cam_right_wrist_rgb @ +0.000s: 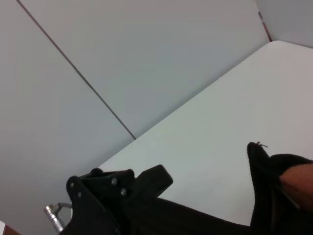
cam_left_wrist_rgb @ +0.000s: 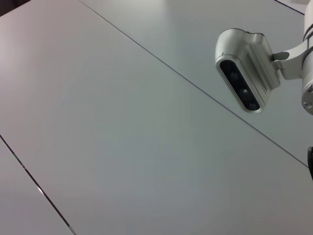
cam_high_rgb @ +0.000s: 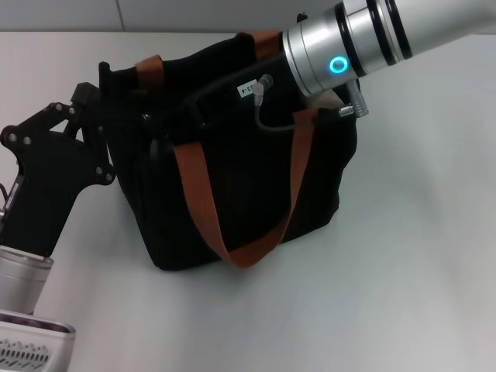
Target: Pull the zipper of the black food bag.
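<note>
The black food bag [cam_high_rgb: 248,178] stands upright mid-table, and its orange-brown handles [cam_high_rgb: 201,201] hang down the front. My left gripper [cam_high_rgb: 89,105] is pressed against the bag's upper left corner. It also shows in the right wrist view as a dark linkage [cam_right_wrist_rgb: 115,188] beside a corner of the bag [cam_right_wrist_rgb: 274,186]. My right arm comes in from the upper right, and its black gripper [cam_high_rgb: 163,132] lies across the bag's top, hard to tell from the fabric. The zipper is hidden among the black fabric and the gripper.
The white table [cam_high_rgb: 403,271] spreads around the bag, and a wall stands behind it. A black cable [cam_high_rgb: 271,124] loops from the right wrist over the bag's top. The left wrist view shows only pale panels and the robot's right wrist camera [cam_left_wrist_rgb: 244,68].
</note>
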`<state>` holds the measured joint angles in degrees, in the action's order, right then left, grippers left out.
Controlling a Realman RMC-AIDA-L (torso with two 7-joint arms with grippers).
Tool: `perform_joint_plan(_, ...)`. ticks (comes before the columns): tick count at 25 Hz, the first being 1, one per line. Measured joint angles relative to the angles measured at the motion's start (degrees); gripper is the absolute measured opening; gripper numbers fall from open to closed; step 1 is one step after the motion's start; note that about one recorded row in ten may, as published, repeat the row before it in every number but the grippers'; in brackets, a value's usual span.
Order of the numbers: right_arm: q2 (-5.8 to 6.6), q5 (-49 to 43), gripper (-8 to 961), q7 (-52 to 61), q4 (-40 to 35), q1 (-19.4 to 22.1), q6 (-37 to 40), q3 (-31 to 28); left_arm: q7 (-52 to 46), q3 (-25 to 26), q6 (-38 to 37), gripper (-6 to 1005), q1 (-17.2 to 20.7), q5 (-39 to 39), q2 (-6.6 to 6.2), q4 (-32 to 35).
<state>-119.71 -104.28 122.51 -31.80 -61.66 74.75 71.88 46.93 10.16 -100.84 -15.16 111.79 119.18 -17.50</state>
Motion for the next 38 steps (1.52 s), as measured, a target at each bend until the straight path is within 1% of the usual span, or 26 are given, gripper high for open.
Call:
perform_joint_plan(4,0.04,0.0,289,0.0,-1.3,0.6,0.5,0.3,0.0,0.2,0.0,10,0.0,0.0,0.00,0.0)
perform_joint_plan(9,0.15,0.0,104,0.0,-1.4,0.8,1.5,-0.2,0.0,0.4,0.1,10,0.0,0.0,0.00,0.0)
perform_joint_plan(17,0.31,0.1,17,-0.1,-4.8,3.4,2.5,-0.2,0.0,0.4,0.2,11,0.9,-0.3,0.00,0.3)
perform_joint_plan(28,0.58,0.1,12,-0.2,-6.0,6.7,3.2,-1.6,0.0,0.6,1.2,11,1.7,-0.6,-0.01,0.5)
perform_joint_plan(29,0.64,0.1,11,-0.2,-6.5,7.6,3.6,-2.6,0.0,0.6,1.2,11,1.7,-0.6,0.00,0.4)
perform_joint_plan(32,0.74,0.1,9,-0.2,-6.9,8.3,4.2,-3.7,-0.1,0.6,1.2,11,1.7,-0.6,0.00,0.4)
perform_joint_plan(38,1.47,-0.2,1,0.0,-7.6,10.8,5.5,-6.9,-0.4,0.6,1.3,12,1.7,-0.6,0.00,0.5)
